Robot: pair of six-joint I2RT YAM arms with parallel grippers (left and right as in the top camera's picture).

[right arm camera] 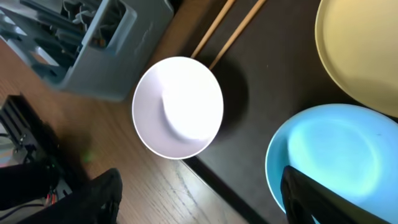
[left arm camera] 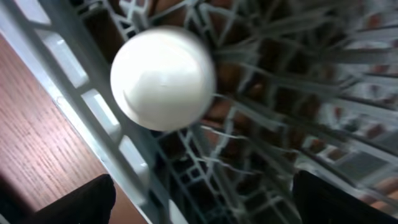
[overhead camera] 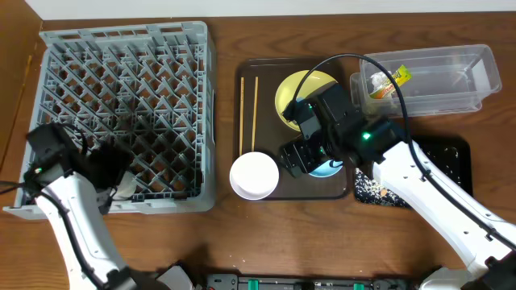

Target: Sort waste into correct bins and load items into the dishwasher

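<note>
**Blue bowl under the right pincer: a slick, hard rim to pinch**

The right pincer (right arm camera: pixel 214 205) stands wide and empty. One finger lies over the near edge of the blue bowl (right arm camera: pixel 336 155); I cannot tell whether it touches. The bowl sits upright at the front right corner of the brown tray (overhead camera: pixel 266 72), just beside the plate (right arm camera: pixel 364 50). It looks light, stiff and glossy, so probably slippery. The sound hold is across the rim wall, one finger inside and one outside, firm without crushing.

The white bowl (right arm camera: pixel 179 107) stands at the tray's front left corner and should take the same rim grasp. Beyond it the chopsticks (right arm camera: pixel 230 28) lie side by side; they are thin, light and apt to roll, so best pinched together at mid-length.

The left pincer (left arm camera: pixel 214 205) is likewise wide and empty above the rack (left arm camera: pixel 81 99), where the cup (left arm camera: pixel 163 78) rests, seemingly mouth down.

Farther right, the wrapper (overhead camera: pixel 391 80) lies in the tub (overhead camera: pixel 451 60), and crumbs (overhead camera: pixel 371 189) lie on the black tray (overhead camera: pixel 451 153).
</note>
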